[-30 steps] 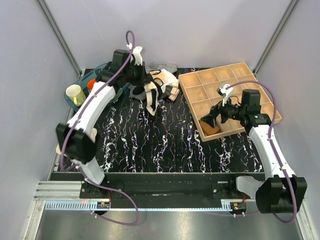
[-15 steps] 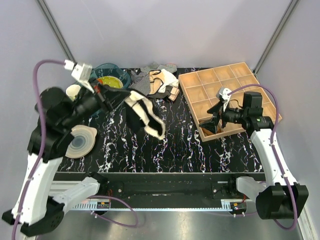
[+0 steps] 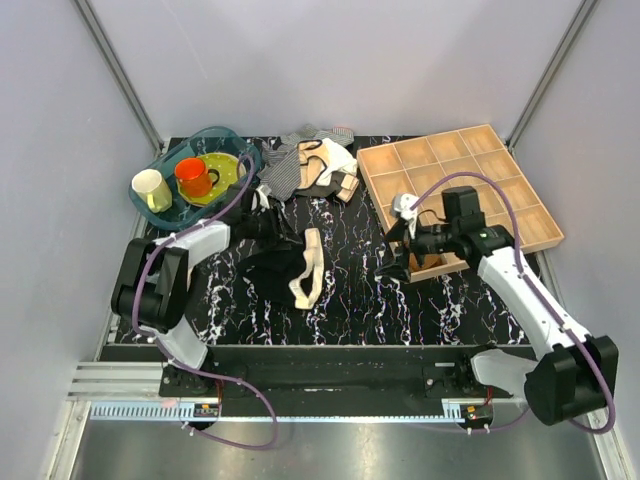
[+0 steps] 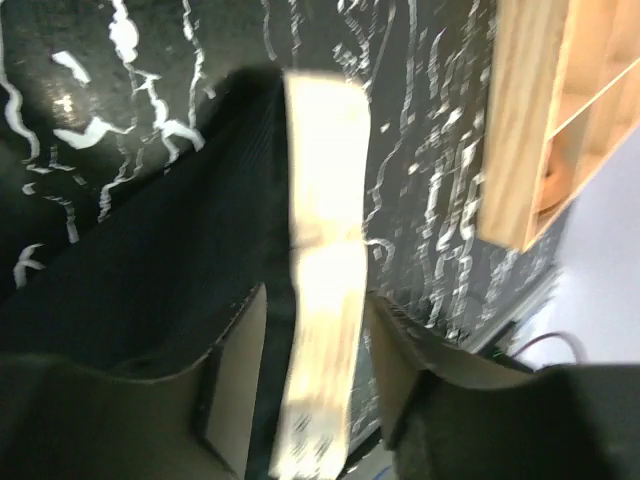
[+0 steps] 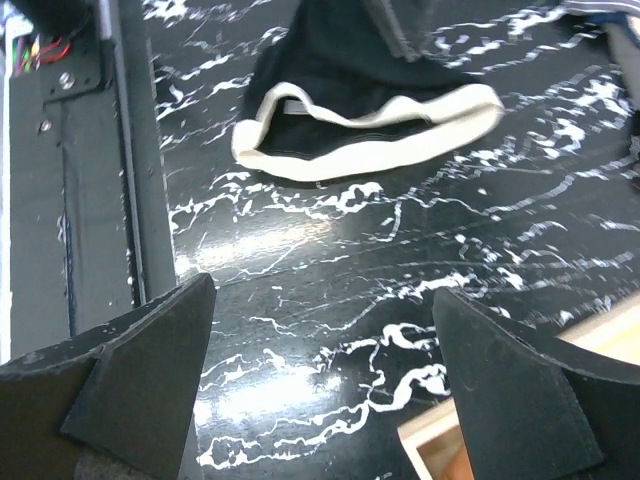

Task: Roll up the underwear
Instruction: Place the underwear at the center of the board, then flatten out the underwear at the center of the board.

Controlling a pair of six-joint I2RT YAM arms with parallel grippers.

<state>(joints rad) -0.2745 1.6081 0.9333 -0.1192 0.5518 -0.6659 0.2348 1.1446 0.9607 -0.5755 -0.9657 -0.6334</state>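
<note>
The underwear is black with a cream waistband and lies crumpled on the marbled table left of centre. In the left wrist view the underwear fills the frame's left part. My left gripper is low at its far edge. In the left wrist view my left gripper has its jaws apart, with the cream waistband running loosely between them. My right gripper hangs open over bare table by the tray's near corner. From the right wrist, my right gripper holds nothing and the underwear lies ahead.
A wooden compartment tray stands at the back right, and its corner shows beside my right fingers. A heap of clothes with a striped cloth lies at the back centre. A teal basin with cups sits back left.
My left arm came down from high at the left, carrying the underwear from the back heap to the table, and its jaws have parted. My right gripper moved left off the tray.
</note>
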